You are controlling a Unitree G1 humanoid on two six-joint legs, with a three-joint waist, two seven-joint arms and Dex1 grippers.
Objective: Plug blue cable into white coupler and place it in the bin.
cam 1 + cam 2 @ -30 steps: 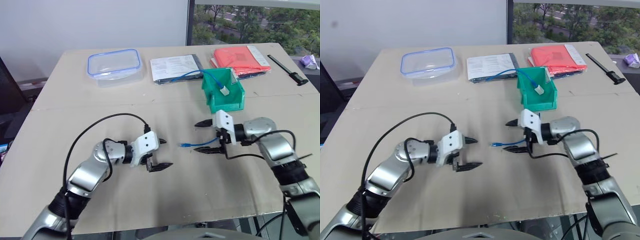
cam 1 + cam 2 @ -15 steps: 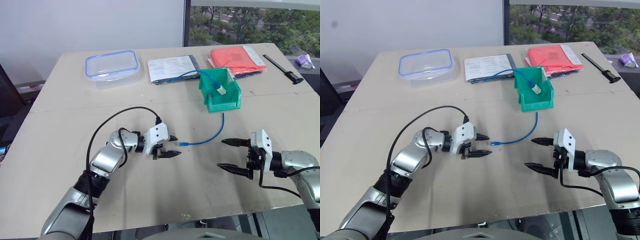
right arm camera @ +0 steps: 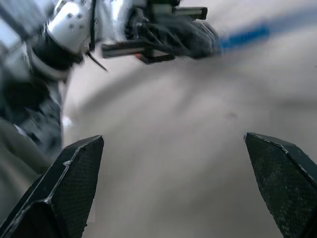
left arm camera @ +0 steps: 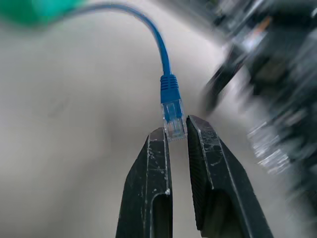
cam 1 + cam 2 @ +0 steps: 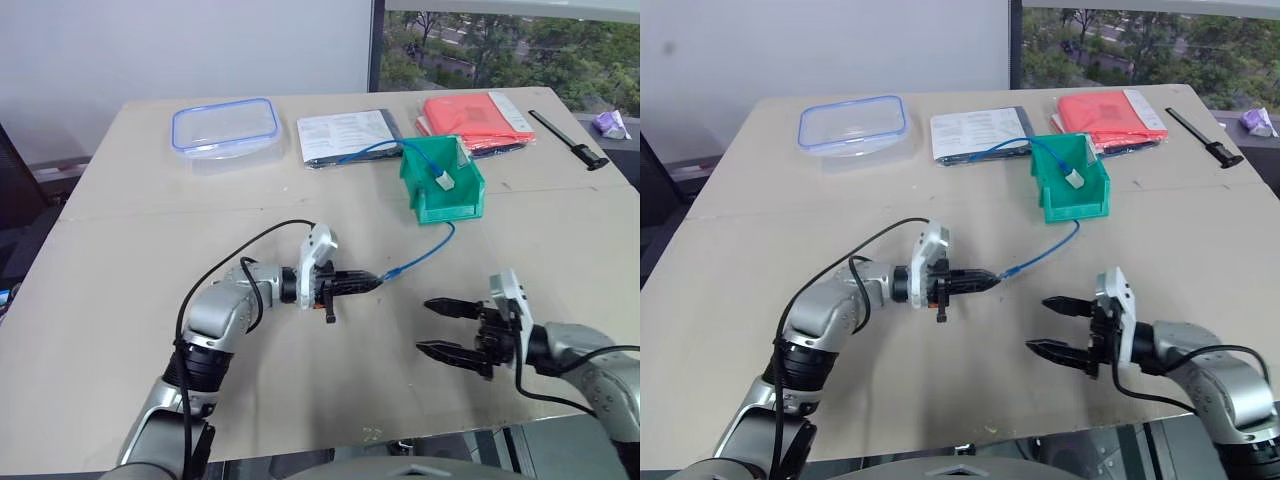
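Nearest us, the right hand (image 5: pixel 448 327) hovers low over the front of the bench (image 5: pixel 120 300), two black fingers spread wide and grasping nothing, pointing across toward the robot's left. A little farther in, the left hand (image 5: pixel 368 282) points level toward the right, fingers clenched on the plug at the free end of the blue cable (image 5: pixel 420 256). The left wrist view gives the close look: the clear plug is pinched right between the two black fingertips (image 4: pixel 159 144), its blue collar just beyond them, and the cord curves away toward a blur of green. The right wrist view catches the left hand (image 3: pixel 203 42) from across the bench with the cord trailing off it.

From there the cable rises in a slack curve to the green bin (image 5: pixel 445 180), meeting it at the foot of its front wall. In the bin lies the white coupler (image 5: pixel 446 181), on the end of a second, longer blue cord (image 5: pixel 365 152) that arcs out over the bin's rim onto the papers (image 5: pixel 345 135) behind.

At the far side sit a clear box with a blue rim (image 5: pixel 226 128), nothing visible inside, a red folder (image 5: pixel 475 115) and a black tool (image 5: pixel 565 138).
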